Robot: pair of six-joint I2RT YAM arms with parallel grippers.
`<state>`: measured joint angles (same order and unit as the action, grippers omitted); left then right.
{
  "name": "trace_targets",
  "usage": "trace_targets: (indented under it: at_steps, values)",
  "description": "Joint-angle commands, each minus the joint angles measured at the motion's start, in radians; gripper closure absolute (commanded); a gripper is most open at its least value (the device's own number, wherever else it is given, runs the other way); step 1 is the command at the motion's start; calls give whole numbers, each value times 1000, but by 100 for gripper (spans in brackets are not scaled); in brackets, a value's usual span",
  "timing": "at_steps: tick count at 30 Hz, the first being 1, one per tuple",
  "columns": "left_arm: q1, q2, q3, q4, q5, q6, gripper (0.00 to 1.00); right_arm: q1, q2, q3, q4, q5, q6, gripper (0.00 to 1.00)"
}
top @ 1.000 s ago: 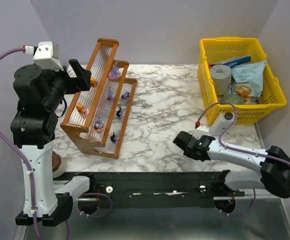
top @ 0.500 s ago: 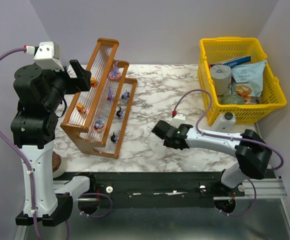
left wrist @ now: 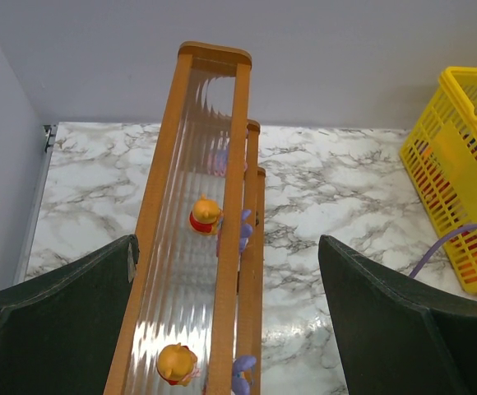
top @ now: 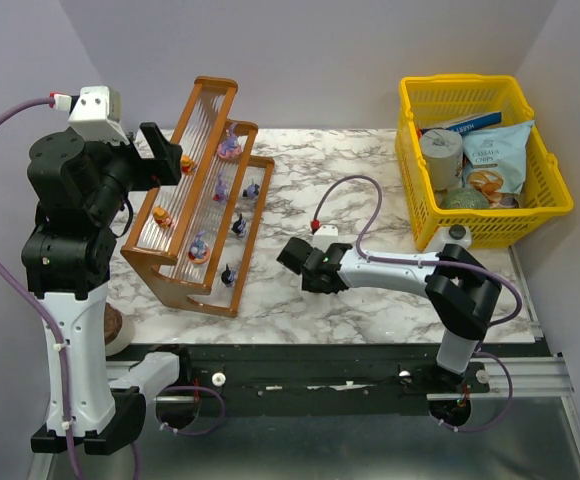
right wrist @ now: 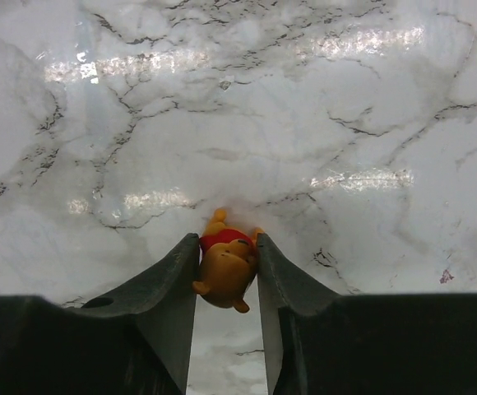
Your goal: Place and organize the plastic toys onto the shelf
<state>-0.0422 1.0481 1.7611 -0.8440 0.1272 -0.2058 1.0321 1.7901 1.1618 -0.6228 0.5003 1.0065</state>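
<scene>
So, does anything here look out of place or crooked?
Nothing is spilled or broken that I can see. One orange toy is off the shelf: the right claw pinches it over the marble table. The shelf stands diagonal to the table's edge, not square.

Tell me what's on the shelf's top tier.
Two orange toys: the far orange toy and the near orange toy, apart on the top tier of the shelf. From above the left gripper hides a stretch; its wrist view shows that bare.
</scene>
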Motion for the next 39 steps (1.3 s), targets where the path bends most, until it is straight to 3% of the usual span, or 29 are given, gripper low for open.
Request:
trace_targets:
  at_steps: [1,4,7,12,18,22,25,30,39]
  values:
    - [1,-3,-8,-7,-6,19,1,0,-9,13,37,-16,-60,43]
    - [1,-3,-9,-6,-6,22,1,-1,-46,16,52,-11,-95,28]
    - [1,-2,-9,-7,-9,23,1,-3,-81,30,54,-9,-123,20]
    - [1,-8,-14,-6,-6,22,1,-26,-173,-2,61,-20,-135,18]
    - [1,-16,-28,-3,-3,22,1,-144,-300,-112,142,-84,-163,43]
    - [1,-16,-29,-1,2,20,1,-225,-264,-148,192,-175,-209,77]
    - [1,-13,-26,-1,5,17,1,-244,-204,-140,216,-207,-247,90]
    - [1,-7,-26,-1,12,14,1,-260,-117,-143,267,-304,-256,99]
    - [1,6,-18,2,17,6,1,-262,-80,-220,304,-407,-223,99]
